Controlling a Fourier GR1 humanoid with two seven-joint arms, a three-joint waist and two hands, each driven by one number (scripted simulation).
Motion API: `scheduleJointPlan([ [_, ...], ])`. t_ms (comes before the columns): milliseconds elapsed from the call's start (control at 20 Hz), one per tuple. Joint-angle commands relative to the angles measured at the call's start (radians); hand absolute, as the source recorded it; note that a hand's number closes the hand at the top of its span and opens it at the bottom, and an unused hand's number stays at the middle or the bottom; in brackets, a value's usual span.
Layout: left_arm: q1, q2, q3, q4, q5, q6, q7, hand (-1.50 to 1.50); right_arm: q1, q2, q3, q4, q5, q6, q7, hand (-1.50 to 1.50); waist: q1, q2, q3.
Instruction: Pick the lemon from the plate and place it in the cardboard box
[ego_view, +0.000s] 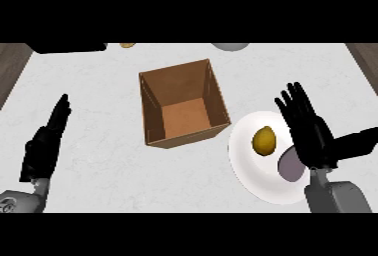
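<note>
We look steeply down on a pale, lightly speckled counter with strips of dark wood showing at its far left and right corners. Near the middle stands the cardboard box, open at the top, its brown floor bare and its walls leaning a little toward us. Just right of the box lies a white plate, and on it the lemon rests toward the plate's left-centre, untouched. Our right hand hangs over the plate's right part with its fingers straight and slightly spread, pointing away from us; the lemon lies just beside them on their left, level with the palm, with a strip of bare plate between fruit and hand, so nothing is clasped. Below the hand the greyish-purple eggplant lies partly hidden on the plate. Our left hand shows at the view's left edge, well apart from the box, its fingers straight, held together and pointing up the counter, holding nothing. Along the far edge we make out a dark object, a small yellowish thing and a pale rounded shape, all cut off by the frame.
</note>
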Motion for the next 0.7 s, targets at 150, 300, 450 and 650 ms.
scheduleJointPlan([
  [150,-0.033,0.053,0.054,0.132,-0.072,0.011,0.029,0.00,0.053,-0.068,-0.092,0.097,0.079,0.014,-0.152,-1.50,0.034,-0.017,-0.021],
  [300,-0.001,0.074,0.052,0.083,-0.066,0.016,0.048,0.00,0.066,-0.341,0.032,0.036,0.407,0.023,-0.141,-1.50,0.062,-0.012,-0.071],
  [450,0.015,0.096,0.064,0.084,-0.056,0.002,0.080,0.00,0.202,-0.332,0.103,0.142,0.609,-0.103,-0.237,-1.50,0.050,-0.016,-0.021],
  [650,0.030,0.085,0.092,0.125,-0.055,-0.016,0.035,0.00,0.252,-0.082,0.017,0.267,0.389,-0.092,-0.622,-1.50,0.042,-0.021,-0.019],
])
